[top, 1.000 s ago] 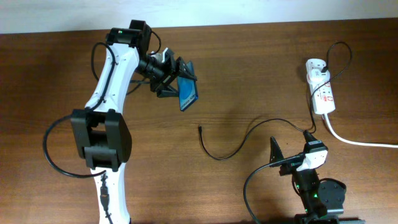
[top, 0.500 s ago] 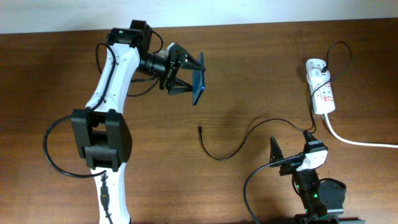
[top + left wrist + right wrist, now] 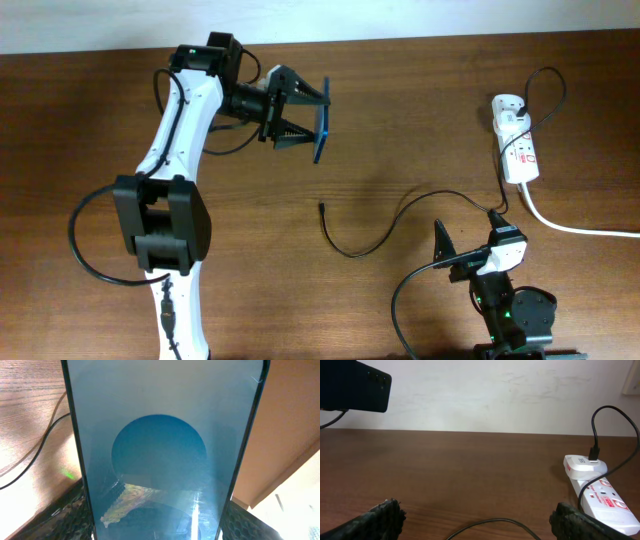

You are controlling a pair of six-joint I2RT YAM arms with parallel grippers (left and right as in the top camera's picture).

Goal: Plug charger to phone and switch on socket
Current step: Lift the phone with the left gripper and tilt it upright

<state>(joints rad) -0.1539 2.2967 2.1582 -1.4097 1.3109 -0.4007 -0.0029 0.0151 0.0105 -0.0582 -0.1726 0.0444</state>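
The phone (image 3: 165,450) is glowing blue with a darker blue circle. The socket (image 3: 517,145) is showing white with red markings, the charger (image 3: 354,255) black.

Phone (image 3: 321,133) lifted off table, turned on edge, blue screen lit. Charger (image 3: 350,255) black cable curving over table, free plug (image 3: 322,208) well apart from phone. Socket (image 3: 517,140) white strip, flat, far right.

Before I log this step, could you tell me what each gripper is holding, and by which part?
The left gripper holds the phone, fingers clamping its two long edges near one end. The right gripper is open and empty.
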